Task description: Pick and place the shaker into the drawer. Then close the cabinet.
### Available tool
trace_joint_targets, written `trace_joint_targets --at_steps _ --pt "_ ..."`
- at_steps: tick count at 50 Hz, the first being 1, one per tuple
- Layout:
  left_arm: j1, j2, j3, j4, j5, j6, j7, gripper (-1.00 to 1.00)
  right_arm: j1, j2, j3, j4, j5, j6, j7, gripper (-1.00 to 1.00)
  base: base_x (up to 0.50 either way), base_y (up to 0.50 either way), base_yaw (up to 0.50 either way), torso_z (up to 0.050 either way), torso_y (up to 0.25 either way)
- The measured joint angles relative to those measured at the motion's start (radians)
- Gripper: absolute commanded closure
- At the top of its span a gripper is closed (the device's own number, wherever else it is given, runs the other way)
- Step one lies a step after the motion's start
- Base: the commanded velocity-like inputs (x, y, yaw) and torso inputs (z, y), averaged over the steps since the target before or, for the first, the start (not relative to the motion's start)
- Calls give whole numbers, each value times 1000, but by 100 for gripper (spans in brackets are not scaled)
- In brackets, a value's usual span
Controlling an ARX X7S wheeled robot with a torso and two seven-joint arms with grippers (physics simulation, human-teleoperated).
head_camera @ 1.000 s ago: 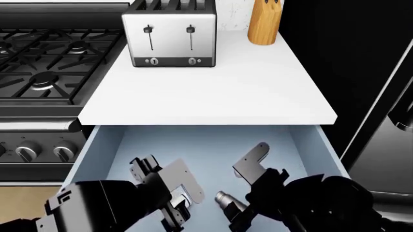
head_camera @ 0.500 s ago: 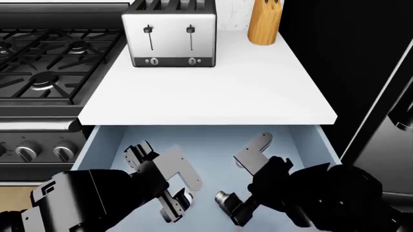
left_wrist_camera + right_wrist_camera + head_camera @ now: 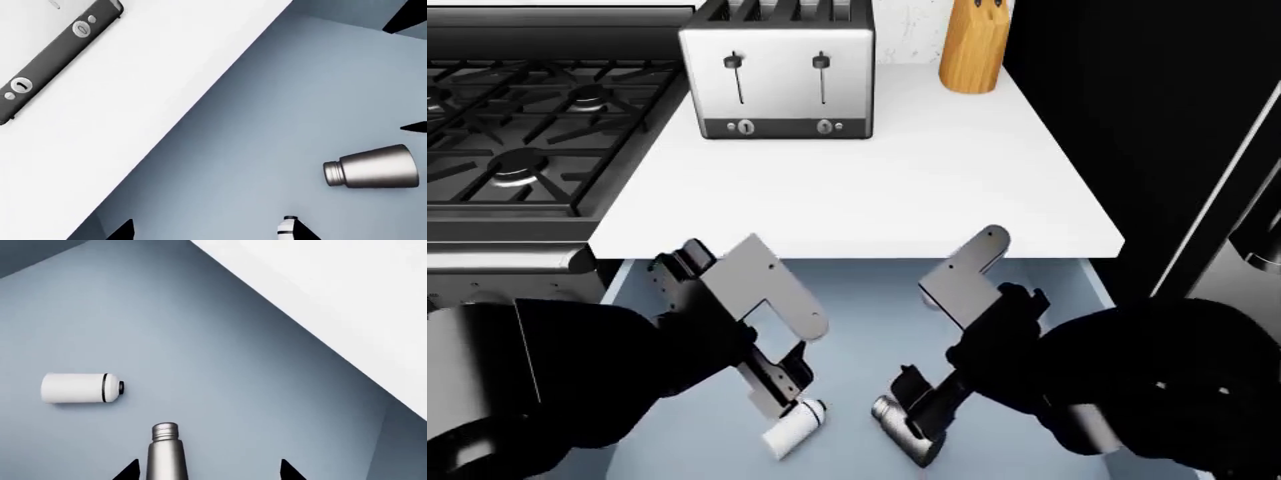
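The pale blue-grey drawer stands pulled out under the white counter. Two shakers lie on their sides on its flat bottom. One is a white shaker with a black cap, the other a silver shaker. My left gripper hangs open above the drawer, and the white shaker lies by one of its fingertips. Over the silver shaker my right gripper is open too. That shaker lies between its spread fingers, close to one of them.
On the white counter behind the drawer stand a steel toaster and a wooden knife block. A black gas stove with knobs is to the left. A dark appliance fills the right side.
Both arms have risen and drawn back toward the counter edge. The white shaker now lies in plain view on the drawer bottom, close to my left gripper.
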Motion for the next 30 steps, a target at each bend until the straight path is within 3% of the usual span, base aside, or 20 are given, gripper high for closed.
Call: trace_joint_targets --at_steps 15,30 --pt "-87 -24 -202 29 -289 -75 -158 -100 124 27 92 -63 272 60 215 -100 0 0 0 0 0" --pt "-97 -75 -406 56 -477 31 -363 -100 179 73 200 -148 380 -19 373 -100 0 0 0 0 0"
